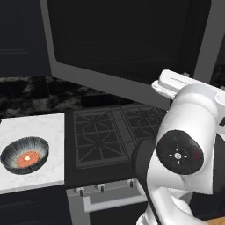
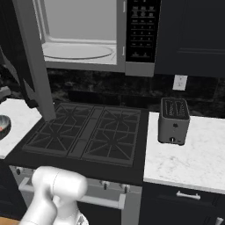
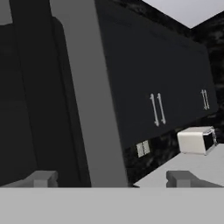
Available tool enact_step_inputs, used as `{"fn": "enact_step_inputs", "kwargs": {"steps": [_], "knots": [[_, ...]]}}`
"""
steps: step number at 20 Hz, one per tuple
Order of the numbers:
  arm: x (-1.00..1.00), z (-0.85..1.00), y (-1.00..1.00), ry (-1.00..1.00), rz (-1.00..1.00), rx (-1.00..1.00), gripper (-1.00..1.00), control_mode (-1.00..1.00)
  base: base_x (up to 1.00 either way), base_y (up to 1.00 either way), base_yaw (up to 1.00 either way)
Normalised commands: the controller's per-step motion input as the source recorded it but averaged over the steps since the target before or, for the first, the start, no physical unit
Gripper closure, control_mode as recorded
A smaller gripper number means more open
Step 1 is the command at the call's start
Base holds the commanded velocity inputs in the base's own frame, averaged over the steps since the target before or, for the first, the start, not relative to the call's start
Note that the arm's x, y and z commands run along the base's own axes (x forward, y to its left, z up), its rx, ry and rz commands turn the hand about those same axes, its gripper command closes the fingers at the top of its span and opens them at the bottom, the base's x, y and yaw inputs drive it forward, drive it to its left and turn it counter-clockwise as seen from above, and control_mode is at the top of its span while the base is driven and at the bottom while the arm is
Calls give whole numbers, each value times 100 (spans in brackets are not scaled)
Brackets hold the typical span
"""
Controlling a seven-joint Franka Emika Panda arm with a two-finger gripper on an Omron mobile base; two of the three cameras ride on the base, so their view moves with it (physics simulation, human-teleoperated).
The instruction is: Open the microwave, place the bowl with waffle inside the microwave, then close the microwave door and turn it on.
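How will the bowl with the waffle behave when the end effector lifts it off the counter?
The bowl looks rigid, with a round, curved outer wall, so a side pinch may slip; the rim seems the safer grip. The waffle lies loose and flat at its centre, so it would probably slide if the bowl tilts. The bowl is wide and shallow, so it is unlikely to tip over when nudged.

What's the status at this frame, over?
Gripper open, holding nothing. Microwave door swung open. Bowl with waffle sits on the left counter. Nothing blocking the stove.
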Motion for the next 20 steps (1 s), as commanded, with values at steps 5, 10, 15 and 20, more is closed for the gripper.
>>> {"fn": "enact_step_inputs", "kwargs": {"steps": [5,10,15,20], "knots": [[-9,-1,-58,6,61,24,-100,-100,0,0,0],[-12,-2,-98,-2,43,37,-100,-100,0,0,0],[0,-20,-71,0,56,32,-100,-100,0,0,0],[20,-32,-29,0,80,17,-100,-100,0,0,0]]}}
